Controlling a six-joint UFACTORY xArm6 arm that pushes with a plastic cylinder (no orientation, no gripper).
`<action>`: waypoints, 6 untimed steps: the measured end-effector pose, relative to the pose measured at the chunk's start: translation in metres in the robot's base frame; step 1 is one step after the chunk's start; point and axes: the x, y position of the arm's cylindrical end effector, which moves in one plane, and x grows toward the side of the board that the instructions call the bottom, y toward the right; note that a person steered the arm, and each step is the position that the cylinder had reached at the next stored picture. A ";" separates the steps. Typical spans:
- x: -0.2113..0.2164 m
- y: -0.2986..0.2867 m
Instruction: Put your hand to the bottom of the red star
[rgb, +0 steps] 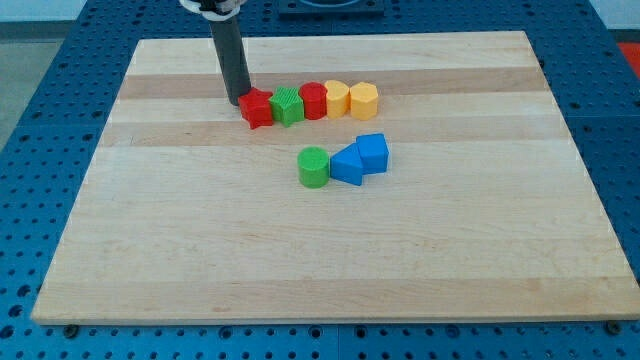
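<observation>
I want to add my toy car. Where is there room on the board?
Bare wood fills the view's bottom half, below the green cylinder and blue blocks. It is crowded up top: my tip touches the red star in the row.

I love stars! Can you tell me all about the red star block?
The red star is a small, chunky block that looks like matte plastic, lying flat on the wooden board. It is the leftmost of a row of five, touching the green star on the view's right. My tip is against its upper-left edge.
</observation>
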 end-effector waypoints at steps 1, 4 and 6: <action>0.000 -0.016; 0.085 -0.034; 0.097 0.039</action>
